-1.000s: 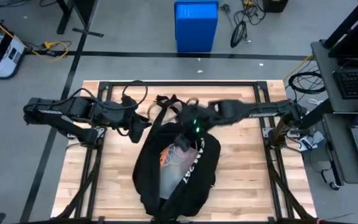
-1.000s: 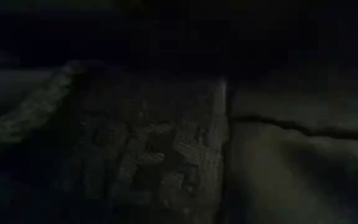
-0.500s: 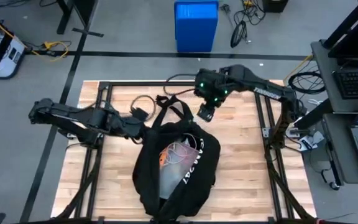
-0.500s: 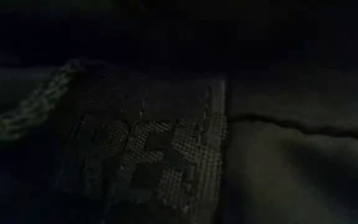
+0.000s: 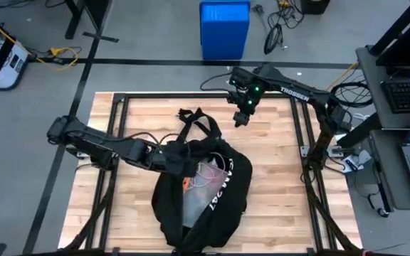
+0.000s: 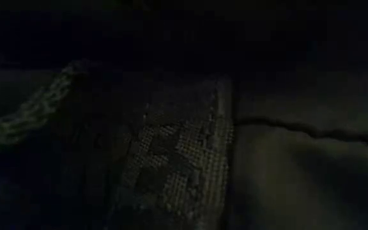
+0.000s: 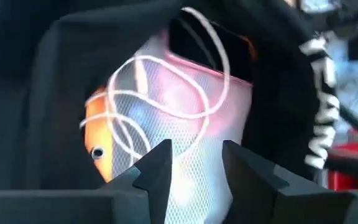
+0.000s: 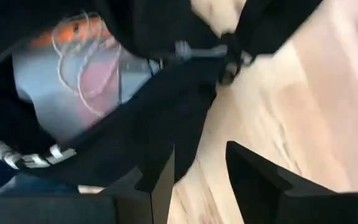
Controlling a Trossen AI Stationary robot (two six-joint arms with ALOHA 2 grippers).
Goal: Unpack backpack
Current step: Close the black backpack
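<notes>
My left gripper (image 7: 194, 171) sits right at the mouth of the backpack (image 5: 201, 188), which lies open in the middle of the table (image 5: 276, 178), lettering up, straps trailing toward the far edge. My left fingers (image 7: 160, 165) stand apart with nothing between them, and straight ahead of them, nearly touching, is a white mesh pouch (image 7: 185, 106) with a loose white cord (image 7: 166, 81) looped over it and something orange (image 7: 98, 140) tucked just beside it.

To do this reach well, I judge I should drive in level with the opening, keep both fingers spread until the mesh sits between them, and bite the fabric of the pouch itself rather than the cord, which would likely slip or pull through. The black rim of the opening crowds both sides of my fingers, so a shallow, centred entry should avoid snagging it. Lifting out slowly should let the bag stay put.

My right gripper (image 8: 197, 171) hangs over bare wood near the far edge, close to the bag, fingers parted and empty.

Against half a second ago, my left arm has pushed forward from beside the bag's shoulder to its opening, and my right arm has drawn a little farther away from the top handle (image 5: 194, 117).
</notes>
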